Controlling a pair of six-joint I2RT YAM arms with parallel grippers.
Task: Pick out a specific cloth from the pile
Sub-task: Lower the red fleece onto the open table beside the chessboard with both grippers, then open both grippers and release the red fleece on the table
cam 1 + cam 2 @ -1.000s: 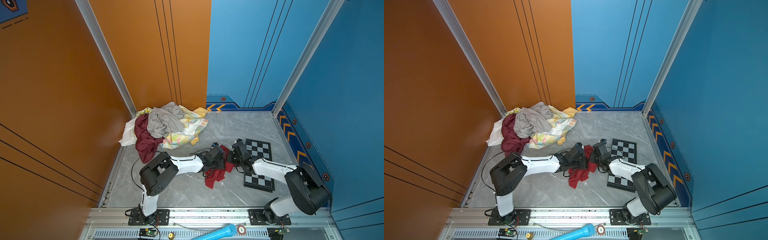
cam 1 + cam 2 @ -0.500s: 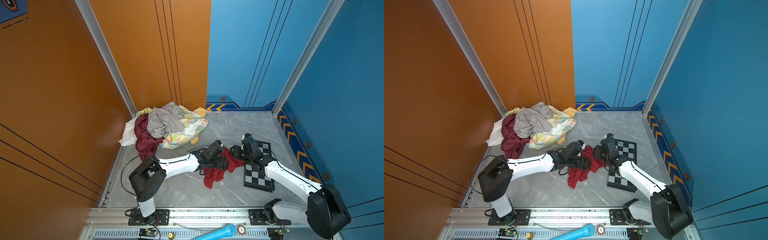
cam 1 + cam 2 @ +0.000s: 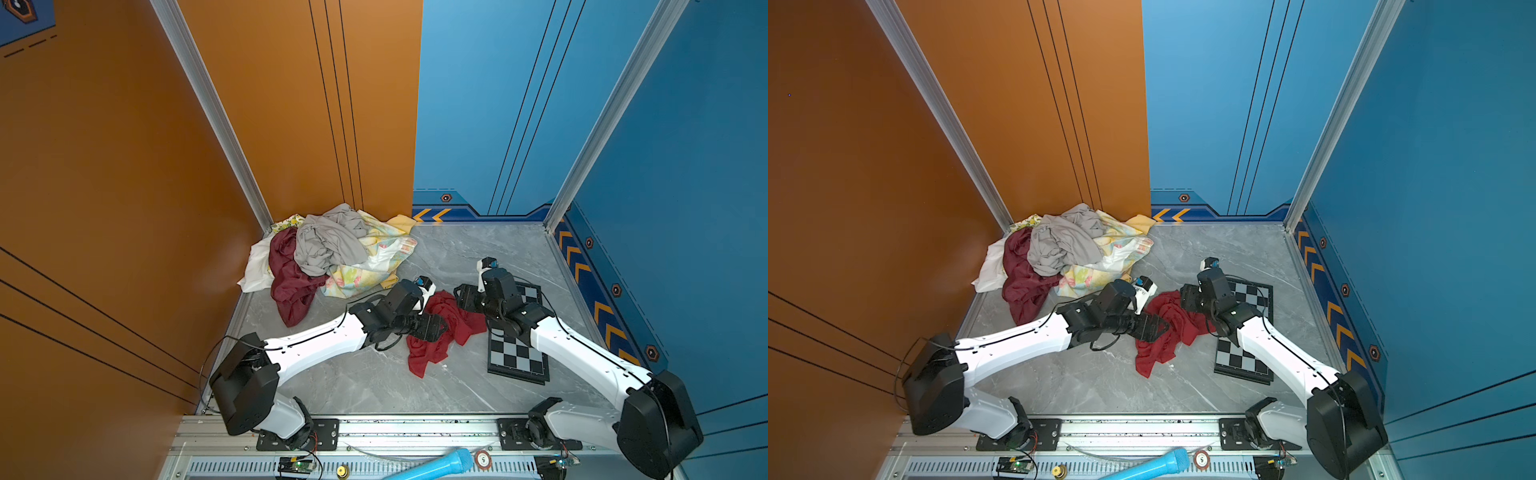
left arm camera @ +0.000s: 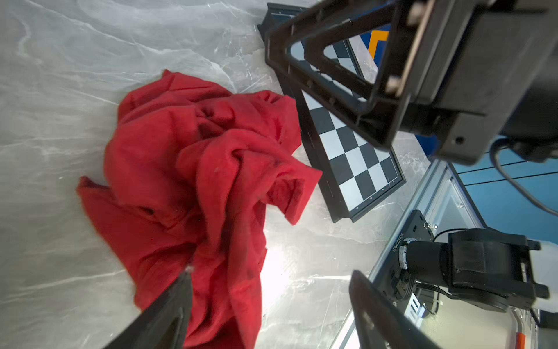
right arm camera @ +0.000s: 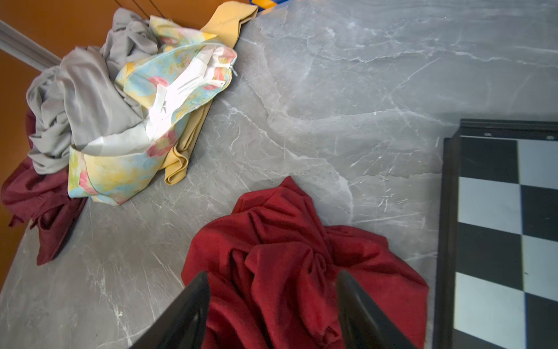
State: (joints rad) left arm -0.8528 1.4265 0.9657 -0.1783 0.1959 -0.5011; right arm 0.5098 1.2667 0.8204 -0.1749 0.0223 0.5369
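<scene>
The cloth (image 3: 440, 332) (image 3: 1167, 328), bright red and crumpled, lies on the grey marble floor beside the chessboard, apart from the pile. The pile (image 3: 332, 253) (image 3: 1063, 249) (image 5: 99, 99) of grey, maroon, white, yellow and floral cloths sits in the back left corner. My left gripper (image 3: 440, 328) (image 4: 271, 272) hovers open over the cloth's (image 4: 196, 169) left side, one finger above the fabric. From the right, my right gripper (image 3: 461, 297) (image 5: 271, 273) stands open just above the cloth (image 5: 287, 256). Neither gripper holds anything.
A black-and-white chessboard (image 3: 517, 353) (image 3: 1244, 357) (image 4: 347, 145) (image 5: 498, 226) lies right of the cloth, partly under the right arm. Orange and blue walls close in the floor. A blue cylinder (image 3: 432, 467) rests on the front rail.
Both grippers have opened and drawn apart. The right arm stretched out toward the back. The red cloth has spread and settled on the floor between them.
</scene>
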